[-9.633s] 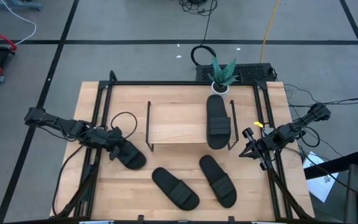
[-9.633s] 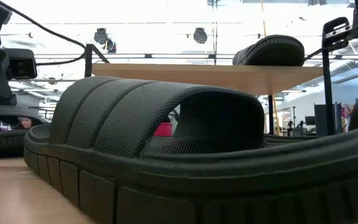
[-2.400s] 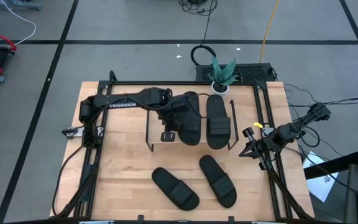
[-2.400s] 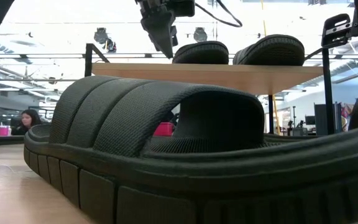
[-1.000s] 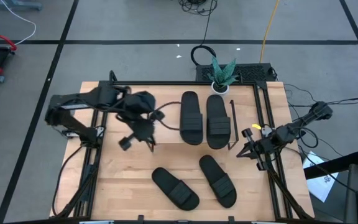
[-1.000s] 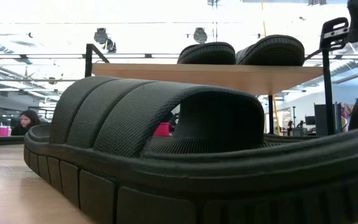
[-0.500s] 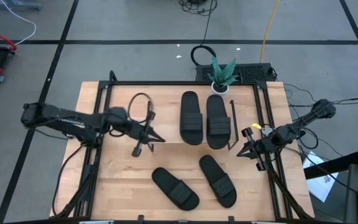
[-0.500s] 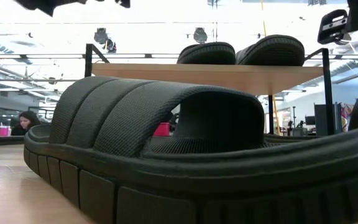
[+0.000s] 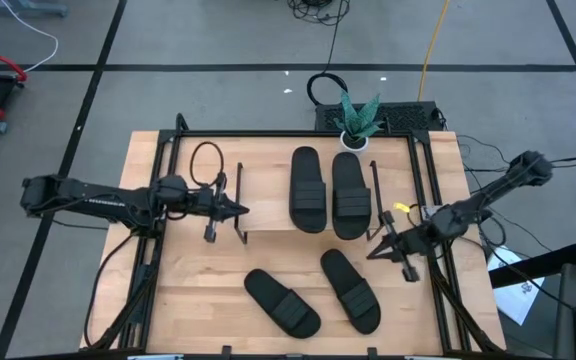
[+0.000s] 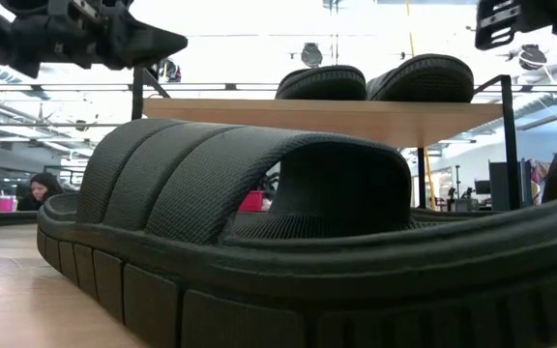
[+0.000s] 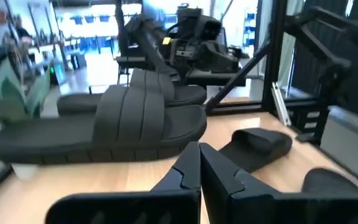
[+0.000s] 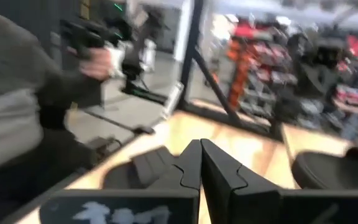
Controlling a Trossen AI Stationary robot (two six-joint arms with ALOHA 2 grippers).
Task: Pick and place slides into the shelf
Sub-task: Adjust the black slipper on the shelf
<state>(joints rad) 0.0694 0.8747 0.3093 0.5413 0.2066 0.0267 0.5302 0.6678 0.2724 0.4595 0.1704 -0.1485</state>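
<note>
Two slides [image 9: 321,190] sit side by side atop the shelf [image 9: 268,212]; two more [image 9: 313,292] lie on the table, apparently untouched. Left gripper [image 9: 238,210], pinched closed and empty, hovers beside the shelf; right gripper [image 9: 372,254] likewise.

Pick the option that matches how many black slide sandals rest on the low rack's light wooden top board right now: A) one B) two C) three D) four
B: two black slide sandals, one beside the other, lie on the light wooden top board of the low rack, while the other two sandals lie on the large tabletop in front of it.
</note>
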